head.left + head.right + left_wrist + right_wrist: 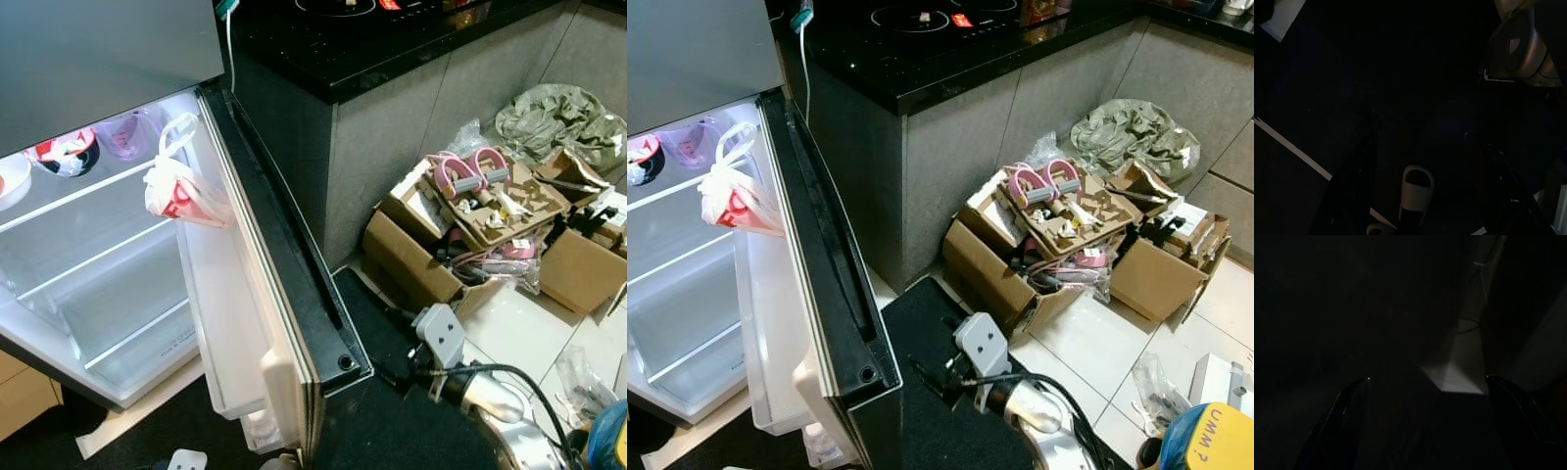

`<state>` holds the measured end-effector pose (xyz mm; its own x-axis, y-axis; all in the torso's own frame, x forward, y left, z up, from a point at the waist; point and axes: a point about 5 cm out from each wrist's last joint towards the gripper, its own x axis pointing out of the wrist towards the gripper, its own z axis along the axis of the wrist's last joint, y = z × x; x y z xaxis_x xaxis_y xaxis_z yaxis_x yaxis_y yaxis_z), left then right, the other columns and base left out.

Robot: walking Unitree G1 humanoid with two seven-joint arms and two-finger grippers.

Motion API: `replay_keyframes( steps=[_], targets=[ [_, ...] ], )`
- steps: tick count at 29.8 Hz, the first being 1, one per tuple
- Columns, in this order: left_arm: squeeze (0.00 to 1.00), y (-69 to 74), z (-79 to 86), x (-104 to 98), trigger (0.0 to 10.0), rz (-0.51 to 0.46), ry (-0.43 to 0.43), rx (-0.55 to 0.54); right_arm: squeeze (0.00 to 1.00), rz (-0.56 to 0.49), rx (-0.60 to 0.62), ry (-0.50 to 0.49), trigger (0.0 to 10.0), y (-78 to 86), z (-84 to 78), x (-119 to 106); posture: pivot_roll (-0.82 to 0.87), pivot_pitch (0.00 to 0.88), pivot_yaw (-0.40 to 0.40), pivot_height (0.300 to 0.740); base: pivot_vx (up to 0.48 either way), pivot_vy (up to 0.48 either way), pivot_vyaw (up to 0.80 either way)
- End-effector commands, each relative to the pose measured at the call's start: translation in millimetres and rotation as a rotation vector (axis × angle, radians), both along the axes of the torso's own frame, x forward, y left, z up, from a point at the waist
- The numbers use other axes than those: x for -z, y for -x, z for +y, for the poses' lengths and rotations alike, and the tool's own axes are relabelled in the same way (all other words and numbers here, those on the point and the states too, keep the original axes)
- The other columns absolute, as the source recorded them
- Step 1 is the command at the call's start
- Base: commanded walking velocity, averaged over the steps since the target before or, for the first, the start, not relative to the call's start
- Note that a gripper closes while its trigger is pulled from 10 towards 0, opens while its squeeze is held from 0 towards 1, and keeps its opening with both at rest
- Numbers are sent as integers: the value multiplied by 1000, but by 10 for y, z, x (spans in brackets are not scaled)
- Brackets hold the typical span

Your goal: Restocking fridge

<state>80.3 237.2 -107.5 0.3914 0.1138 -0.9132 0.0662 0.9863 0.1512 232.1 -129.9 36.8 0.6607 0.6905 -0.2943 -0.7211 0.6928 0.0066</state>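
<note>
Meanwhile, the fridge (108,323) is seen standing open, its door (828,284) swung wide toward the robot, and nothing is being carried. In the right wrist view, dark as it is, the right gripper (1427,382) is shown with its fingers spread wide and nothing between them; the right arm (1019,401) is held low beside the door's lower corner. In the left wrist view the left gripper (1432,147) is likewise seen parted and empty above a dark floor.

By the look of it, stock must first be fetched, so the door is best left open and untouched by the arm as the robot turns away.

On the top shelf (78,191), a red-and-white bowl (64,152) and a clear tub (127,132) are stored; the lower shelves are bare. A white plastic bag (181,191) is set in the door's upper bin. Beside the black tabletop (950,49), open cardboard boxes (1058,235) are piled with pink rollers, cables and oddments, and a green cloth (1132,132) is heaped behind them.
</note>
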Motion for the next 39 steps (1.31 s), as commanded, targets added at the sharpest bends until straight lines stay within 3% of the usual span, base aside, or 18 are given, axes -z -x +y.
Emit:
replay_keyframes(
  steps=[1,4,16,33,39],
  targets=[
    [0,47,-24,17,10000,19,6,3,0,-2,-20,-4,10000,21,65,-22,-78,111,-48,740,0,0,0],
    [0,50,-24,17,10000,19,7,1,0,1,21,54,10000,-9,17,66,-73,111,-50,740,0,0,0],
    [0,51,-21,17,10000,21,9,-3,0,19,81,58,10000,-39,-67,94,-74,112,-48,740,0,0,0],
    [0,46,-20,16,10000,21,8,-1,0,15,94,59,10000,-56,-72,99,-74,111,-47,740,-282,0,0],
    [0,44,-18,15,10000,19,5,-1,0,13,96,61,10000,-61,-77,96,-76,109,-46,740,0,0,0]
  ],
)
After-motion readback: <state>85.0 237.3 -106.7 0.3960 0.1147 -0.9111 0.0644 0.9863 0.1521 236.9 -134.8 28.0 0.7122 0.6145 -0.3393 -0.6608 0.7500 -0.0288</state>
